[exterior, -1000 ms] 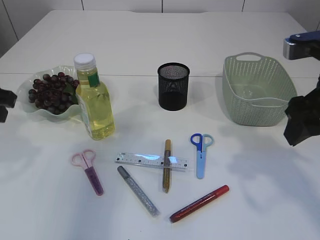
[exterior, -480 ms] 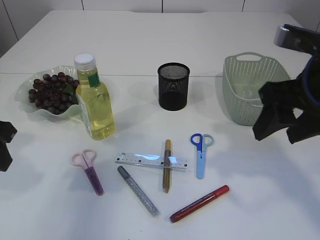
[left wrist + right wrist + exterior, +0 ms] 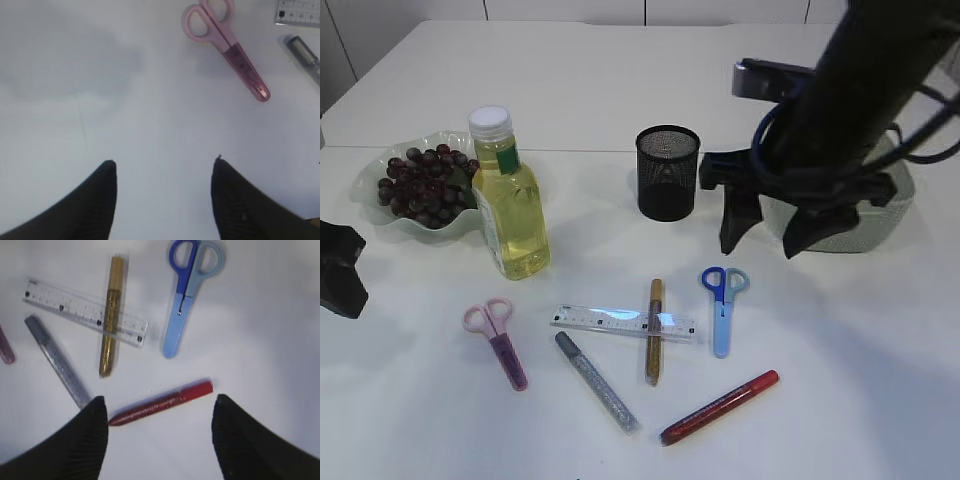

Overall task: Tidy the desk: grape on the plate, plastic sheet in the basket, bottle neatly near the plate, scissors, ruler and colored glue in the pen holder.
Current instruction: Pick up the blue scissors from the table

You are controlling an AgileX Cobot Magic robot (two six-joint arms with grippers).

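**So, both my grippers are spread and holding nothing, desk only half sorted**

Okay, my right gripper (image 3: pixel 762 232) hangs with its fingers wide apart above the table (image 3: pixel 840 380), between the black mesh pen holder (image 3: pixel 667 172) and the green basket (image 3: pixel 840 180), and my arm covers a good part of that basket. My right wrist camera looks straight down at the clutter. The blue scissors (image 3: pixel 186 295) lie closed. The clear ruler (image 3: pixel 85 312) has the gold glue pen (image 3: pixel 111 315) lying across it. The silver glue pen (image 3: pixel 59 361) sits off to one side, and the red glue pen (image 3: pixel 161 402) is nearest my fingertips (image 3: pixel 95 412).

My left gripper (image 3: pixel 162 165) is spread too, nothing between the fingers, hovering over bare table with the pink scissors (image 3: pixel 227 45) just ahead of it. From outside, only its dark tip shows at the left edge.

The grapes (image 3: pixel 415 185) are on the plate (image 3: pixel 382 228) at back left, and the bottle (image 3: pixel 508 200) of yellow liquid stands upright just beside it. I can't make out the plastic sheet anywhere.
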